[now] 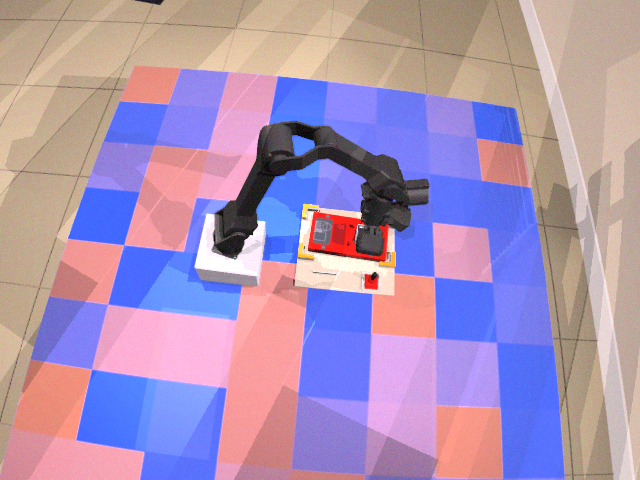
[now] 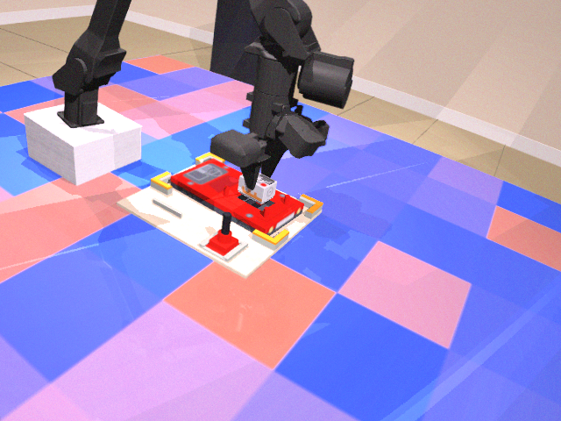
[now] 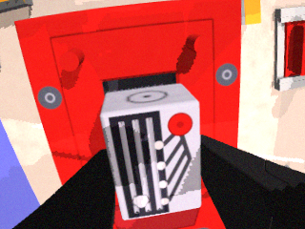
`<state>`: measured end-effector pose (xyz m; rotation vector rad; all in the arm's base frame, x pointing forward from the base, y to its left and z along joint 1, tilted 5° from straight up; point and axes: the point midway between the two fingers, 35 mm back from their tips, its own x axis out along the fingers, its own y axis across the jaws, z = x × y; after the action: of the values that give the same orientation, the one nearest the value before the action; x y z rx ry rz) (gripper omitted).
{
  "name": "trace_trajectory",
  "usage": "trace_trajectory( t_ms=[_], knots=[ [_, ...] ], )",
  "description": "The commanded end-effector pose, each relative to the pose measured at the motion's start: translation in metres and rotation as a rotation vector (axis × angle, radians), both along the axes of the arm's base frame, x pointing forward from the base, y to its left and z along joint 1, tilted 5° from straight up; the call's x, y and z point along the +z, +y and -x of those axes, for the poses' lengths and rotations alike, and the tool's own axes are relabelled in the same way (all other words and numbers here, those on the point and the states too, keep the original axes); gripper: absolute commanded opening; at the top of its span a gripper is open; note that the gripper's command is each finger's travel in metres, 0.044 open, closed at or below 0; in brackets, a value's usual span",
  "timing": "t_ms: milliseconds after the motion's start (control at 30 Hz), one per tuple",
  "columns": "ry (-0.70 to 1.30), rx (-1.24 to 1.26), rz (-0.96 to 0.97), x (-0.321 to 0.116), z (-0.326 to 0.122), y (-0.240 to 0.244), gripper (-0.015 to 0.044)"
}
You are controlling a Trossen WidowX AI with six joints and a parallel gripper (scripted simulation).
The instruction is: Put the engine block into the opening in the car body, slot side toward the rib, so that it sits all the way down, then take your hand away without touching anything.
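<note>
The red car body (image 1: 338, 249) (image 2: 217, 192) (image 3: 133, 48) lies flat on the board. My gripper (image 2: 259, 181) (image 3: 152, 152) points down over it and is shut on the white engine block (image 2: 267, 191) (image 3: 191, 186), one finger on each side. The block is over the dark opening (image 2: 268, 205) (image 3: 139, 82), with most of its height above the body's top. Dark opening shows beside it. Whether its lower edge is inside is hidden. Its striped face with a red disc shows in the wrist view. The rib cannot be made out. In the top view the gripper body hides the block.
Short red posts (image 2: 283, 197) (image 3: 71, 61) stand up from the body near the block. Yellow corner brackets (image 1: 306, 254) (image 2: 271, 237) surround the body on the pale board (image 1: 346, 281) (image 2: 190, 235). A black-handled red lever (image 1: 371, 281) (image 2: 222, 243) stands at the board's front.
</note>
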<state>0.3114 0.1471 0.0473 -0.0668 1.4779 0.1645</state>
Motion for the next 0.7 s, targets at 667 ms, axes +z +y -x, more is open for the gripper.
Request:
trace_trajectory(
  t_ms=[667],
  knots=[
    [-0.004,-0.001,0.004,-0.0046,-0.0011,-0.0001,0.0160]
  ],
)
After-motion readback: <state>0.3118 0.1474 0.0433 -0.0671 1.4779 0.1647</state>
